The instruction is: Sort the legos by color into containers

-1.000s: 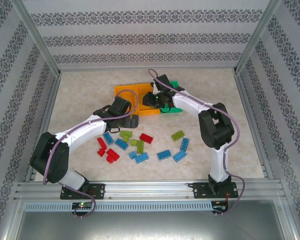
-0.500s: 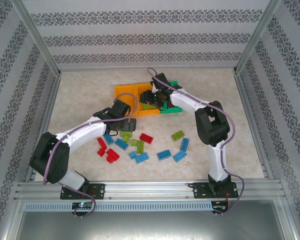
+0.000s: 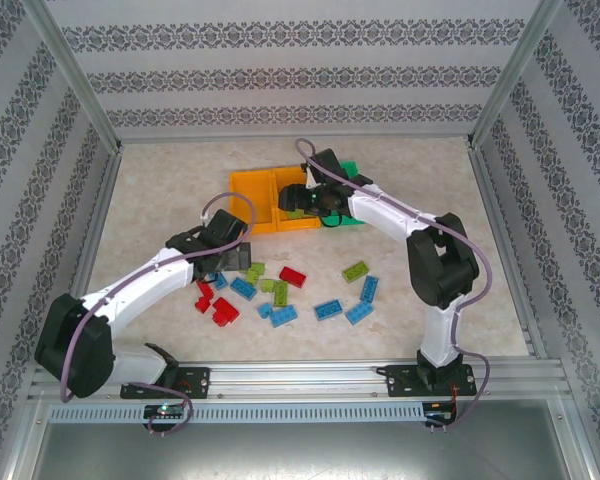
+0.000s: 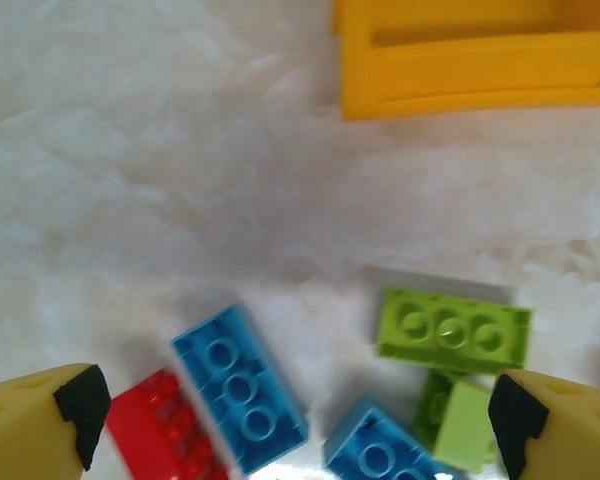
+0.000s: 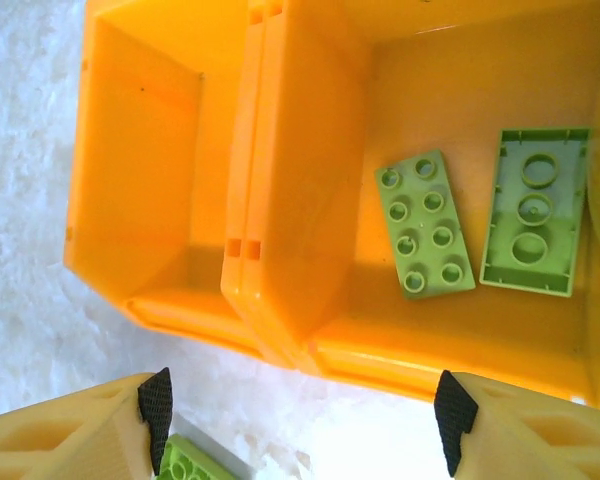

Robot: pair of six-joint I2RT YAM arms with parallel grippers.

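My left gripper (image 4: 295,412) is wide open and holds nothing. A blue studded plastic brick (image 4: 240,398) lies under it, nearer its left finger. My right gripper (image 5: 302,415) is open and empty too. Ahead of it, two lime green plastic bricks (image 5: 425,225) lie inside an orange rectangular plastic bin (image 5: 450,100).
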